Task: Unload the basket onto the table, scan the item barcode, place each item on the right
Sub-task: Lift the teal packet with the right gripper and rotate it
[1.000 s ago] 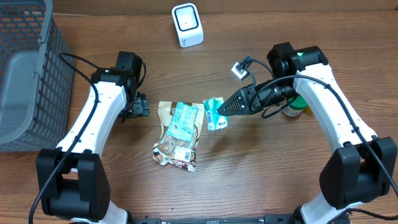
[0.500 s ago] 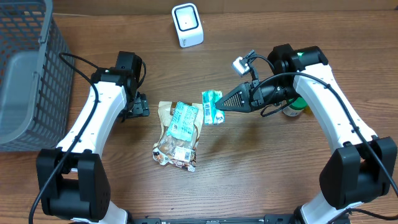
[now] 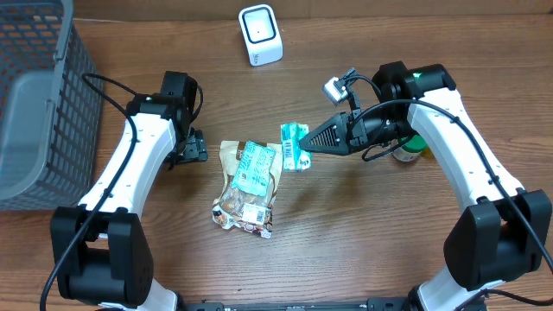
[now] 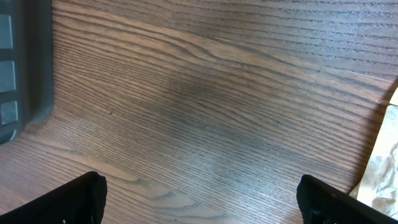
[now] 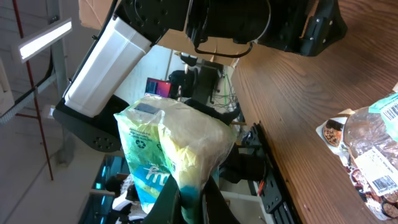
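The small green and white packet (image 3: 295, 145) is held up off the table (image 3: 346, 242), pinched at one end by the right tool (image 3: 309, 149), whose fingers are pressed together on it. It sits just beside the upper right corner of a pile of snack bags (image 3: 248, 186) lying on the wood. The white scanner (image 3: 260, 34) stands well apart, near the far edge. The left tool (image 3: 192, 149) is spread wide, low over the table left of the bags. A grey basket (image 3: 82, 78) stands at the far left.
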Available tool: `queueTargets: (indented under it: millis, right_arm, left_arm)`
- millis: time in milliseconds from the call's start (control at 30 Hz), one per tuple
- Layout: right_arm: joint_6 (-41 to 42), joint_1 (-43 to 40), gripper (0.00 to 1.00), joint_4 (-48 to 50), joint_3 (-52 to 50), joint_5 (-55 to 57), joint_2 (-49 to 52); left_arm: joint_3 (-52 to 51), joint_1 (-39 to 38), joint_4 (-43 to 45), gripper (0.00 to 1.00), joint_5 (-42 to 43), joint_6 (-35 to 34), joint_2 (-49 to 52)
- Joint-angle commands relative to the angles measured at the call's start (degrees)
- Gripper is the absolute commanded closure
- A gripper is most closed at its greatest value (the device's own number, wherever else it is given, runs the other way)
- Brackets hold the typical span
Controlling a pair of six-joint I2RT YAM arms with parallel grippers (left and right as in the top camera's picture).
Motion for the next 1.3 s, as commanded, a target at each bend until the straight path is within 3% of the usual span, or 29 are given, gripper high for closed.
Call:
queueTargets:
  millis: [0, 1267]
  right_arm:
    - [-0.87, 0.13, 0.96, 0.07, 0.81, -2.84, -0.66]
    - [0.81, 0.13, 0.96, -0.59, 0.81, -2.73, -0.66]
  left_arm:
    - [1.01, 0.11, 0.07, 0.00, -0.76, -0.76, -1.07]
    - [1.01, 0.11, 0.07, 0.00, -0.76, -0.76, -1.07]
